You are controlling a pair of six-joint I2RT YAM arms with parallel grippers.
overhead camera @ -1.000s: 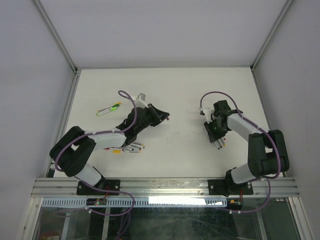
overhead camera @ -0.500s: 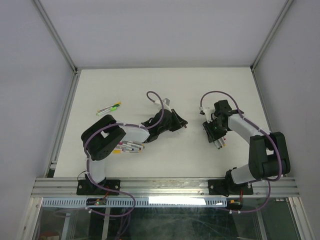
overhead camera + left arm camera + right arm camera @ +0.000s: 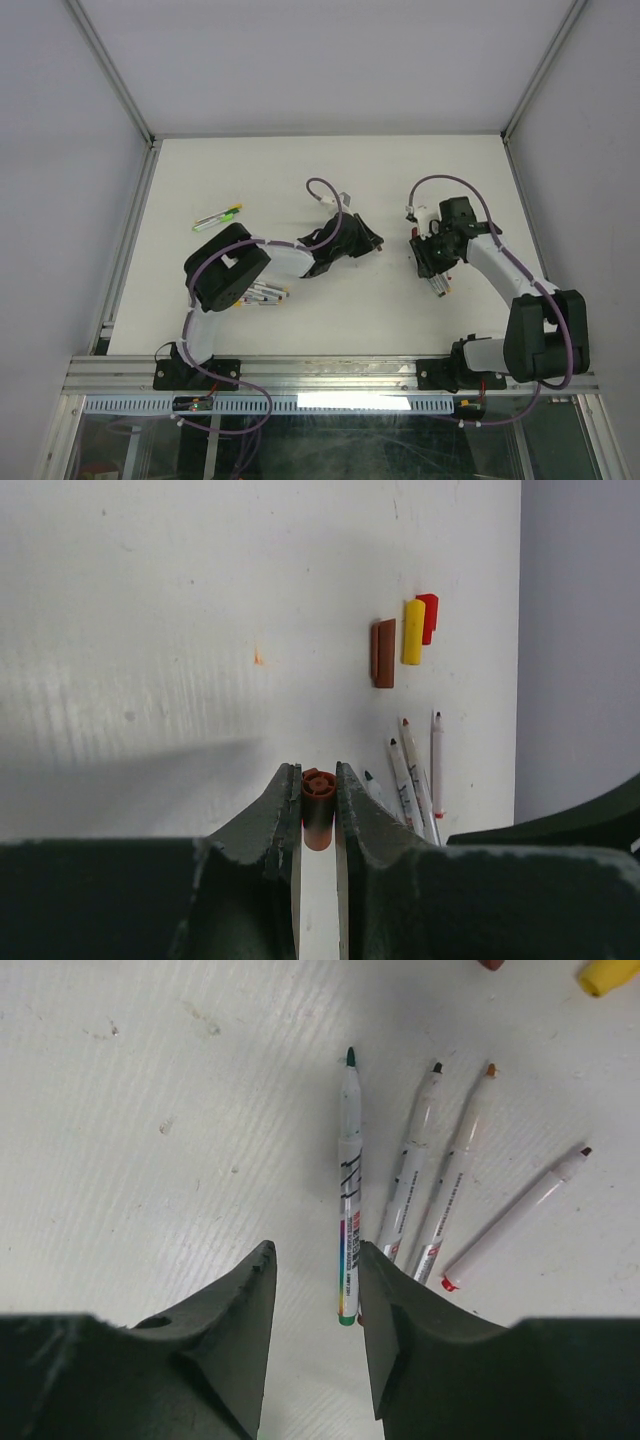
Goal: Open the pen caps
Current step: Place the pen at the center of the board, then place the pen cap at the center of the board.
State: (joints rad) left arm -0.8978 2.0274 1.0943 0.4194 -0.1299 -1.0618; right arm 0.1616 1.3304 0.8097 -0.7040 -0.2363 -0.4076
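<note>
Left pincer [image 3: 318,776] is clamped on a brown-orange cap [image 3: 318,820] and has swung right toward the middle of the tabletop [image 3: 150,600] since a second ago. My guess is it's headed for the loose caps [image 3: 383,653]. Right pincer [image 3: 315,1252] sits apart over the uncapped pens [image 3: 348,1190], barely moved.

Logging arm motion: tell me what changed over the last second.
The left gripper swung rightward toward the right gripper and is now shut on a reddish-brown cap. The right gripper barely shifted and is open over the uncapped pens. The pens near the left base and the far-left pens stayed put.
</note>
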